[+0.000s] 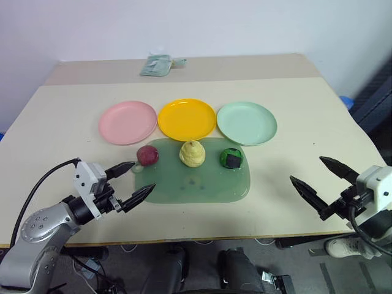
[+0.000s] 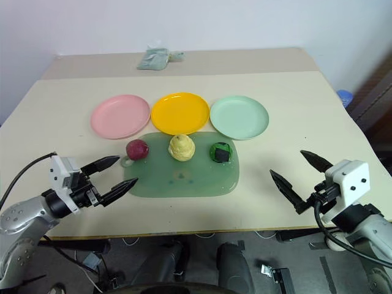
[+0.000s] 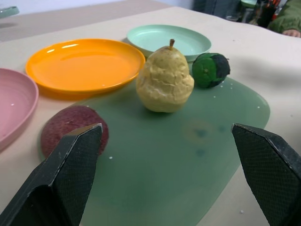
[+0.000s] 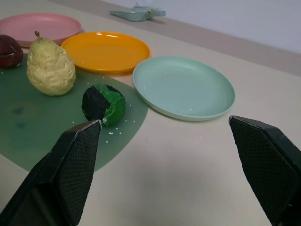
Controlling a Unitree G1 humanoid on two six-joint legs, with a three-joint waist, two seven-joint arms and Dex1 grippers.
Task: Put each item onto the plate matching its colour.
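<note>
Three plates stand in a row: pink [image 1: 127, 122], orange-yellow [image 1: 187, 119] and mint green [image 1: 247, 122]. Just in front of them a dark red ball [image 1: 147, 155], a pale yellow pear [image 1: 192, 154] and a green-and-black ball [image 1: 231, 158] sit along the far edge of a translucent green mat [image 1: 196, 179]. My left gripper [image 1: 131, 181] hovers open at the mat's left end, close to the red ball. Over the bare table to the mat's right, my right gripper [image 1: 317, 179] is open and holds nothing.
A pale green packet [image 1: 156, 64] lies at the table's far edge. The near table edge runs just below both grippers. A blue object [image 2: 344, 97] shows beyond the table's right side.
</note>
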